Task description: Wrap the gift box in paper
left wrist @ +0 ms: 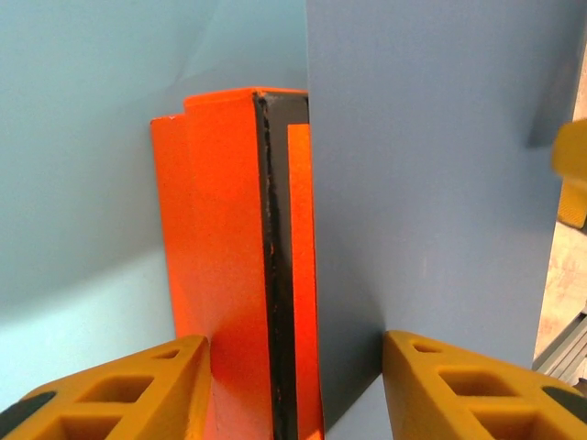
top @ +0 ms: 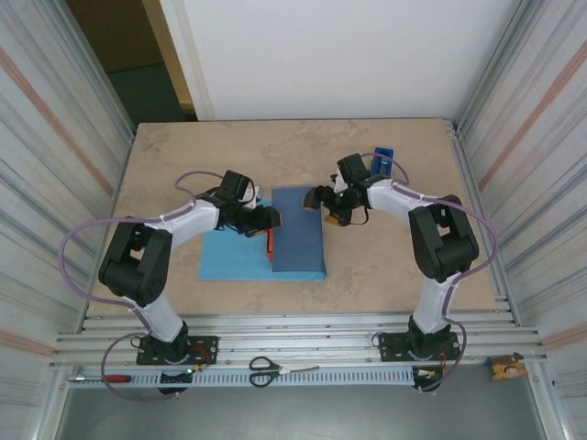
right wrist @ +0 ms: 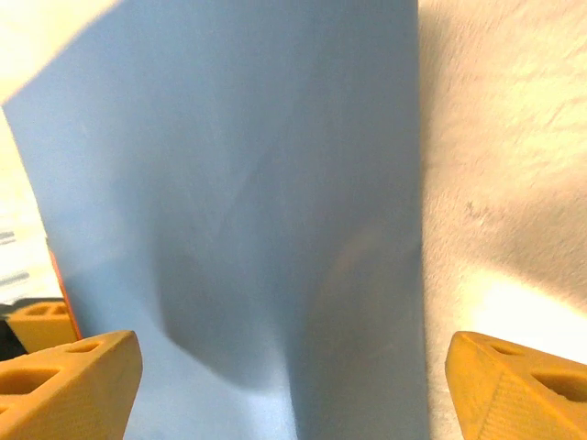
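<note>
Well, your gift box (top: pixel 271 242) sits on the worktop (top: pixel 385 266) under the folded-over paper (top: pixel 298 236), left jaws parted astride its bare orange edge, right jaws wide and empty above the flap, so pinch that thin, crease-prone sheet by its free edge, I'd judge.

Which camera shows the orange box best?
The left wrist view: the gift box is close up, orange side and dark edge clear, the paper folded over it. The top external view shows just an orange sliver by the fold; the right wrist view, a thin orange line at the paper's edge.
</note>
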You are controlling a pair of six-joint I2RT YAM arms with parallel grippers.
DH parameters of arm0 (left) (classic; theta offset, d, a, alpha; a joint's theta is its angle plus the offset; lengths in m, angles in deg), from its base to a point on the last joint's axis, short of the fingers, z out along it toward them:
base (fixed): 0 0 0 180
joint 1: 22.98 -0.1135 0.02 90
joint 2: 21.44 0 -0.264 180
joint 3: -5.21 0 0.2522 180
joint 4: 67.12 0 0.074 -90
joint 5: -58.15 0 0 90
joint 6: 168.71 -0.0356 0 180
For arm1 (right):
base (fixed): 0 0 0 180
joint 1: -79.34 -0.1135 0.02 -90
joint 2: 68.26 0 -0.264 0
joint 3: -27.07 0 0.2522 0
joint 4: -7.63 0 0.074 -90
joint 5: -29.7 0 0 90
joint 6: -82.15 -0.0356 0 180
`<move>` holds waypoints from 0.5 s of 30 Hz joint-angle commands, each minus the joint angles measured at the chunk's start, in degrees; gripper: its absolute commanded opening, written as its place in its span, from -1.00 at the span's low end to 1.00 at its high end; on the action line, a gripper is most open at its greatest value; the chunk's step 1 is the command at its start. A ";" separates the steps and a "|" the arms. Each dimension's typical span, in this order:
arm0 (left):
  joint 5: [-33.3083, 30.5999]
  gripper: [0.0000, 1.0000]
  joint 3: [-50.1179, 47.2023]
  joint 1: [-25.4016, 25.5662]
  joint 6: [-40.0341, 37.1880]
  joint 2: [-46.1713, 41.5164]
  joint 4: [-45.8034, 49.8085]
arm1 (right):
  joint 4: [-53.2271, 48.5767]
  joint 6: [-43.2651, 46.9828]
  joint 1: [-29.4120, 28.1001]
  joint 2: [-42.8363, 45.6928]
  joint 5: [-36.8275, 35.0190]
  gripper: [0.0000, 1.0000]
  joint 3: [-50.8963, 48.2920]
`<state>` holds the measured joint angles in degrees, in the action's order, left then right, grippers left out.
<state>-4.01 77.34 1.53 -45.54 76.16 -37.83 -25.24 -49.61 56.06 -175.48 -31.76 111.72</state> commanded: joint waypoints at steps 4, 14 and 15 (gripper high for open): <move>-4.35 0.03 -2.38 0.62 -0.74 2.33 2.60 | -0.30 -1.02 0.96 -2.25 1.36 0.69 3.19; -4.05 0.03 -2.73 0.62 -0.56 2.41 2.38 | -0.70 -0.75 -0.35 -4.91 0.47 0.69 2.03; -4.04 0.03 -2.73 0.62 -0.56 2.46 2.31 | -0.09 -0.64 -0.35 -4.63 0.55 0.69 1.51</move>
<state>-3.81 77.08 1.53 -45.54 76.16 -38.31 -24.15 -49.85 56.58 -179.09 -31.09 113.71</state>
